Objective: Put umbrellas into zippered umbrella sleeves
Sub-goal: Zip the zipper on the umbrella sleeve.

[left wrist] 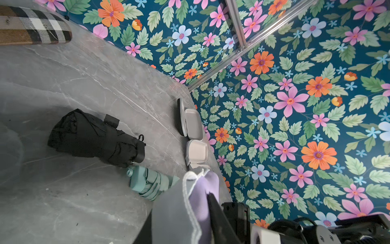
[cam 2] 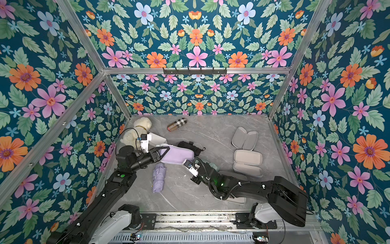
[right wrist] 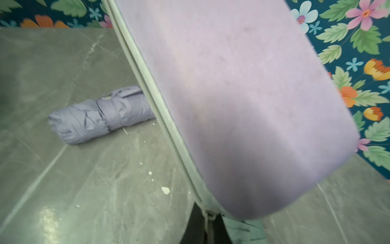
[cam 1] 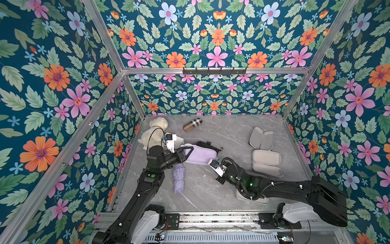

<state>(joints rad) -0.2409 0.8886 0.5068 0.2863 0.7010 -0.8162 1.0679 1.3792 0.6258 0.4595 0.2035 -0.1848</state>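
A lavender sleeve (right wrist: pixel 242 105) looms close; a lavender umbrella (right wrist: pixel 99 114) lies beyond.

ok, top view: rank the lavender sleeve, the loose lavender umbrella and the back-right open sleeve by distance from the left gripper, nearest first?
1. lavender sleeve: centre, its end between the fingers of the left gripper.
2. lavender umbrella: lying loose just beside the left arm, on the robot's side of the gripper.
3. open sleeve: far across, on the robot's right, toward the back.

1. Sleeve (cam 1: pixel 199 155) is showing lavender, grey lining.
2. Plain fabric is showing on lavender umbrella (cam 1: pixel 179 178), black umbrella (left wrist: pixel 90 137), mint umbrella (left wrist: pixel 152 183).
3. Capsule (cam 1: pixel 192 124) is showing tan plaid.
4. Table (cam 1: pixel 221 135) is showing grey marble.
5. Walls (cam 1: pixel 52 84) are showing teal floral print.
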